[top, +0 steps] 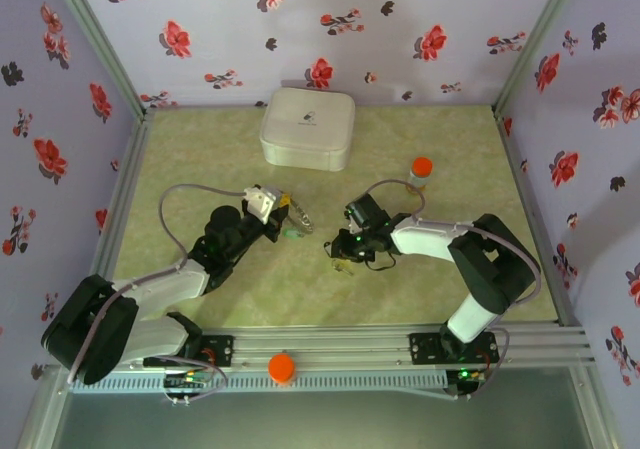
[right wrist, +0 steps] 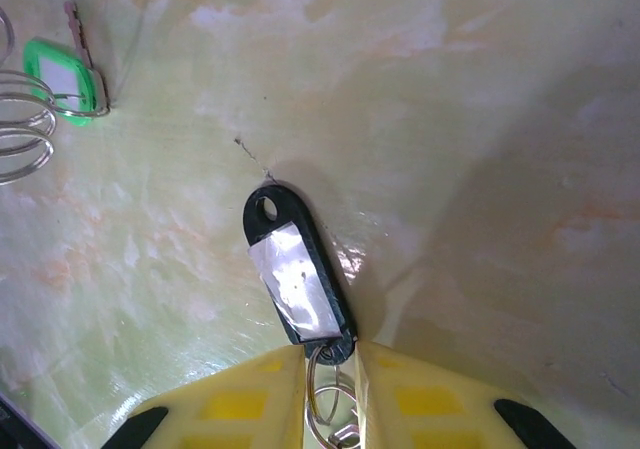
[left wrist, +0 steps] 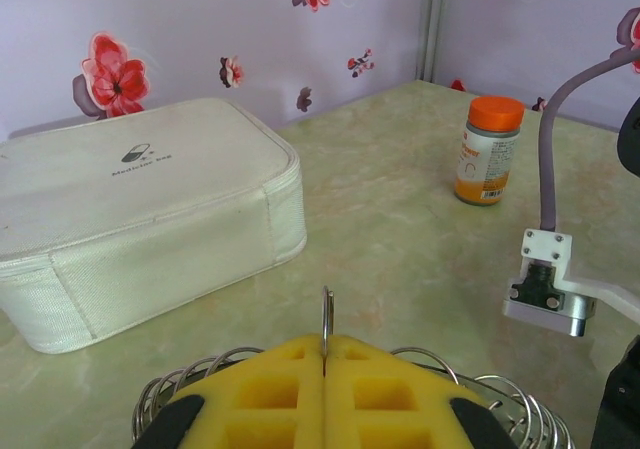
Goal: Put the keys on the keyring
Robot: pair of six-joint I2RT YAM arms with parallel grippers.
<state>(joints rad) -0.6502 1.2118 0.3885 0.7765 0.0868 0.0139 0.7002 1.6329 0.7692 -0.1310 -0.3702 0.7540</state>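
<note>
The flat black key tag [right wrist: 297, 269], a plastic tab with a white label, is lying on the pale green marbled table [right wrist: 470, 119]. Its small metal loop [right wrist: 311, 379] is sitting between the yellow pads [right wrist: 250, 399] of my right gripper [right wrist: 330, 357]. Those jaws are standing slightly apart, and I cannot tell whether they are pinching the loop. The bright green key tag [right wrist: 62, 77] is resting well apart at the far left, just beside the coiled grey wire keyring [right wrist: 20, 134]. My left gripper [left wrist: 325, 359] is clenching that keyring, its jaws pressing together on one upright wire. Beyond it, a white rounded fabric case [left wrist: 140, 209] and an orange-capped bottle [left wrist: 490, 154] are standing on the table.
</note>
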